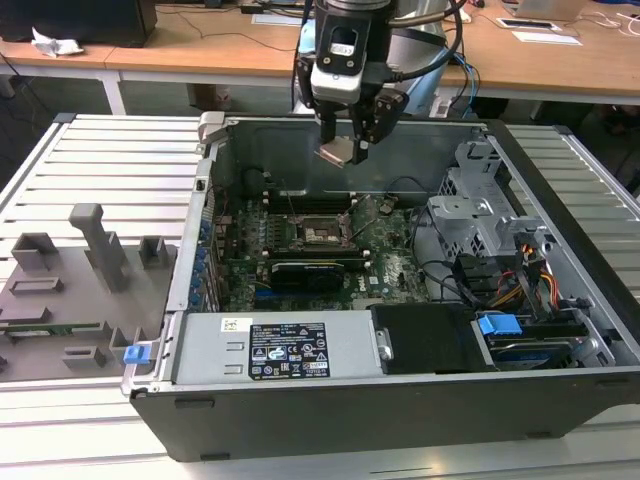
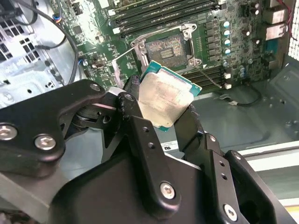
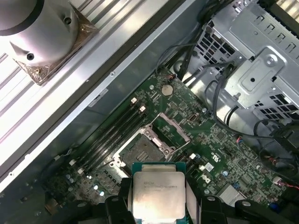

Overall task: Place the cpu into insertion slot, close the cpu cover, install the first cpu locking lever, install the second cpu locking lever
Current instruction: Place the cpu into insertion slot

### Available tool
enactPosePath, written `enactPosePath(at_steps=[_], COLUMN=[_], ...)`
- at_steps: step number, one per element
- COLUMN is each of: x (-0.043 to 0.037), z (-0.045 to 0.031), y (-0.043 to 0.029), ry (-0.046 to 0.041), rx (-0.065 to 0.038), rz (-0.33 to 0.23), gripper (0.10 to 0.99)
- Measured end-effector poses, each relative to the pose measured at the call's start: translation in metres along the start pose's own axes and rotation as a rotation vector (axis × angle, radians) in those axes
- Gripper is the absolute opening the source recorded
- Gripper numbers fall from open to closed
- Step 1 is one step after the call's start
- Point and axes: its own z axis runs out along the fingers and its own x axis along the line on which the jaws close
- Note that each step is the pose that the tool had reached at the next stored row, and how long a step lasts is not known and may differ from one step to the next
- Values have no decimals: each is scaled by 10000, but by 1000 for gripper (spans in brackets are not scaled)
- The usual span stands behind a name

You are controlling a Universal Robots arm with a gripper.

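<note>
Closest to the lens in the second wrist view, the gripper (image 2: 161, 108) pinches the cpu (image 2: 166, 99) by two opposite edges, with its silvery top facing the camera and tilted. Beyond it the insertion slot (image 2: 169, 49) lies bare on the motherboard (image 2: 224, 42), holding no chip. A thin wire locking lever (image 2: 209, 76) stands swung out beside it.

In the first wrist view the cpu (image 3: 159, 191) sits clamped between the fingers of the gripper (image 3: 159, 199), near the slot (image 3: 140, 151) but apart from it. The cpu cover (image 3: 172, 129) appears to be hinged up and away from the opening.

In the exterior view the gripper (image 1: 345, 150) holds the cpu (image 1: 335, 153) in the air above the open computer case (image 1: 400, 420), well over the slot (image 1: 325, 232). The case holds the motherboard (image 1: 390, 262), a long black card (image 1: 305, 270), a power supply (image 1: 280, 348) and a drive cage (image 1: 480, 215).

My judgement is that the first step, placing the chip, is under way and nothing is seated. Seating it calls for levelling the cpu and squaring it to the slot. It must then come straight down without scraping the contacts.
</note>
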Motion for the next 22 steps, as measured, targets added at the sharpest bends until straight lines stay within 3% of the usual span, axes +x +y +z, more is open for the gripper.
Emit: enactPosePath(at_steps=[6, 22], x=[0, 17], z=[14, 56], y=[-1, -24], ry=[-70, -182], rx=[-13, -9], rz=[844, 2428], gripper=[541, 541])
